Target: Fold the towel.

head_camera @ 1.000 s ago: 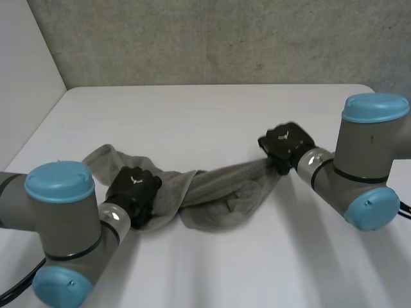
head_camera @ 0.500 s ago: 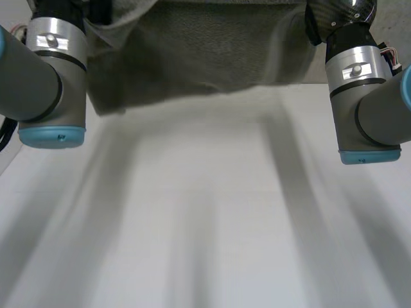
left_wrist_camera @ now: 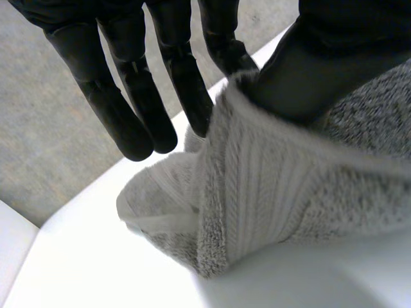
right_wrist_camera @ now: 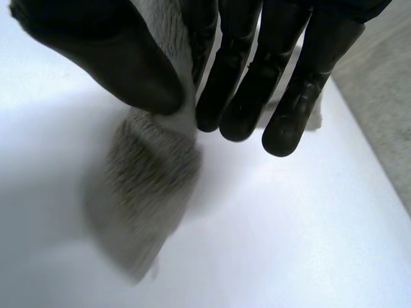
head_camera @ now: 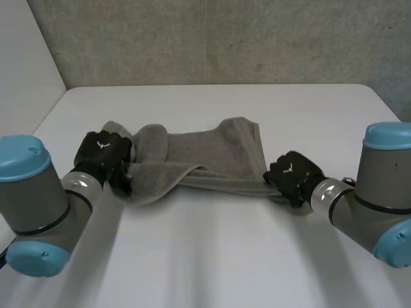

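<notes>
A grey towel (head_camera: pixel 212 157) lies crumpled across the middle of the white table (head_camera: pixel 212 256), with one layer lapped over another. My left hand (head_camera: pixel 103 151) is at its left end and my right hand (head_camera: pixel 292 174) at its right end. In the left wrist view the towel (left_wrist_camera: pixel 257 192) comes up between the thumb and a straight finger of the left hand (left_wrist_camera: pixel 160 64), which pinch its edge. In the right wrist view a bunched end of the towel (right_wrist_camera: pixel 148 186) hangs from between the thumb and fingers of the right hand (right_wrist_camera: pixel 257 77), just above the table.
A grey wall runs behind the table's far edge. A white panel stands along the table's left side. Both arms reach in from the near corners, with bare table between them and beyond the towel.
The towel lay bunched a second ago. Both hands then lifted it high, spread out, and have now laid it back on the table, wider, with the hands further apart.
</notes>
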Controlling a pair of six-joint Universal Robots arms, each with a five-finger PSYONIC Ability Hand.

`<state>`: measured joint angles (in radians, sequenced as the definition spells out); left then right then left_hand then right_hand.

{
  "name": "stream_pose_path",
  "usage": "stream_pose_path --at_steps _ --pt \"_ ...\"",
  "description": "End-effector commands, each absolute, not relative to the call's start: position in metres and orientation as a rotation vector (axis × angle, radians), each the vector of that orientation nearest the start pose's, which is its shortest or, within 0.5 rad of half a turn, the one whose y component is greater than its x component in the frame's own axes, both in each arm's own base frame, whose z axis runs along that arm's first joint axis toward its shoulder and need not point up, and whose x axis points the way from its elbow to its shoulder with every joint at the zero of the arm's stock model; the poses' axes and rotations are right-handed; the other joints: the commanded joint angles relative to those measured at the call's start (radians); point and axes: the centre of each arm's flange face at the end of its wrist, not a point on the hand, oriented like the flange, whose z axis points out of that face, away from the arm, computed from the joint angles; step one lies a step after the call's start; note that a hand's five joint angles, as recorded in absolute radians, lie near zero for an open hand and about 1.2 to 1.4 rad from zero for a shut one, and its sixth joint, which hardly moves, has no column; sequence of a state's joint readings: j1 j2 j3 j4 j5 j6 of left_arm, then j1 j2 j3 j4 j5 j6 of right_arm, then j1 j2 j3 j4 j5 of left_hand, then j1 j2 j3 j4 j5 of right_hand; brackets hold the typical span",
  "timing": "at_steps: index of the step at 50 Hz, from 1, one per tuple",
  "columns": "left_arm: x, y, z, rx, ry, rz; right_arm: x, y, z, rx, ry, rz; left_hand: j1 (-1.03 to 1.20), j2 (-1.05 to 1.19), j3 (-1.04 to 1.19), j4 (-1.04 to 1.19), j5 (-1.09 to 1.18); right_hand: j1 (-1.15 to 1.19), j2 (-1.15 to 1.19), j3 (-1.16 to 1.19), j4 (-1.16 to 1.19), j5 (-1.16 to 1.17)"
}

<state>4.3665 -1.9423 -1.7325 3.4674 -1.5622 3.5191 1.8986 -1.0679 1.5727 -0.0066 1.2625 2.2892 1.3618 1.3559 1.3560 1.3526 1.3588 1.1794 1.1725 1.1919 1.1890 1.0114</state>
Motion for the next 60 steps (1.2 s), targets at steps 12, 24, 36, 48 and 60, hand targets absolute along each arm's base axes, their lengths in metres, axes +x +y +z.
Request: stream_pose_path --at_steps 12,24,36,48,60 --pt "-0.234 -0.254 0.189 0.935 2.337 -1.922 0.263 -0.289 0.193 -1.292 2.103 -1.778 -0.682 -0.676 -0.676 -0.672 -0.853 -0.833 -0.826 -0.846 -0.843 -0.84" --pt "-0.225 -0.229 0.207 0.933 2.291 -1.984 0.257 -0.306 0.187 -1.109 2.275 -1.53 -0.811 -0.805 -0.805 -0.801 -0.982 -0.801 -0.794 -0.813 -0.81 -0.807" --pt "-0.224 -0.202 0.191 1.195 2.285 -1.934 0.253 -0.296 0.173 -1.084 2.355 -1.359 -0.796 -0.79 -0.79 -0.787 -0.968 -0.792 -0.785 -0.805 -0.802 -0.799" --pt "-0.214 -0.208 0.181 1.371 2.176 -1.821 0.252 -0.289 0.155 -1.076 2.406 -1.227 -0.787 -0.781 -0.781 -0.778 -0.959 -0.446 -0.439 -0.459 -0.456 -0.453" --pt "-0.214 -0.204 0.168 1.412 2.246 -1.735 0.252 -0.29 0.149 -1.072 2.414 -1.226 -0.761 -0.755 -0.755 -0.752 -0.932 0.217 0.224 0.204 0.207 0.21"
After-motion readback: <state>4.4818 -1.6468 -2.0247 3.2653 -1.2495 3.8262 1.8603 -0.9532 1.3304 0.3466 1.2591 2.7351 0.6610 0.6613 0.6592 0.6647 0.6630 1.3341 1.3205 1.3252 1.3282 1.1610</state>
